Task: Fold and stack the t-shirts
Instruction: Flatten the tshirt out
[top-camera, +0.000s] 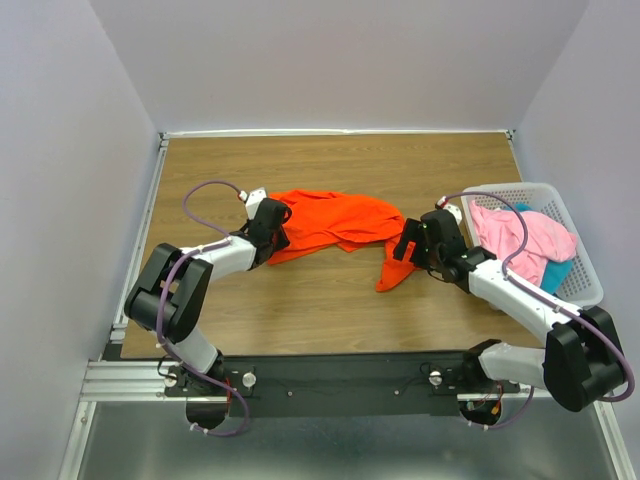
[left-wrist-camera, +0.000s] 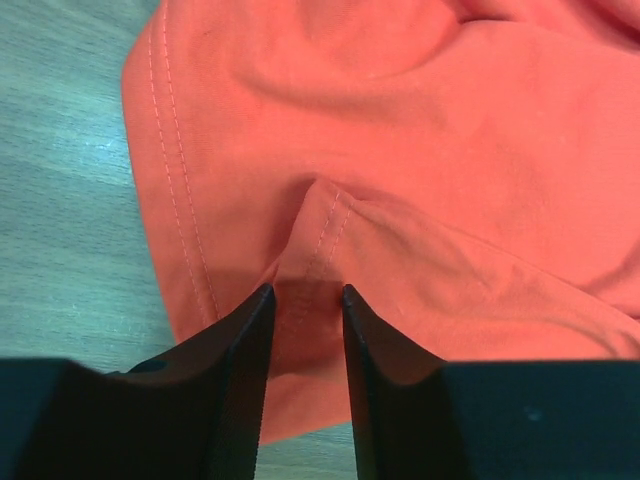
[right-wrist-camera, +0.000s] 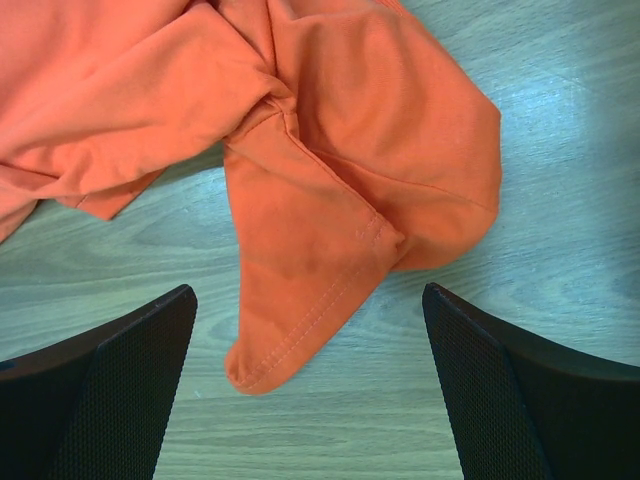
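The bright orange-red fabric t-shirt is spread crumpled across the middle of the brown wooden table, between the two grippers. A raised fold of its double-stitched hem at the left edge is pinched between the nearly closed black fingers of the left gripper. Its right end, a tapering stitched flap lying on the wood, is framed by the right gripper, whose jaws are held wide apart on either side of it. The light pink t-shirt is bundled in the white plastic lattice basket at the table's right edge, with the teal-blue t-shirt partly seen beneath it.
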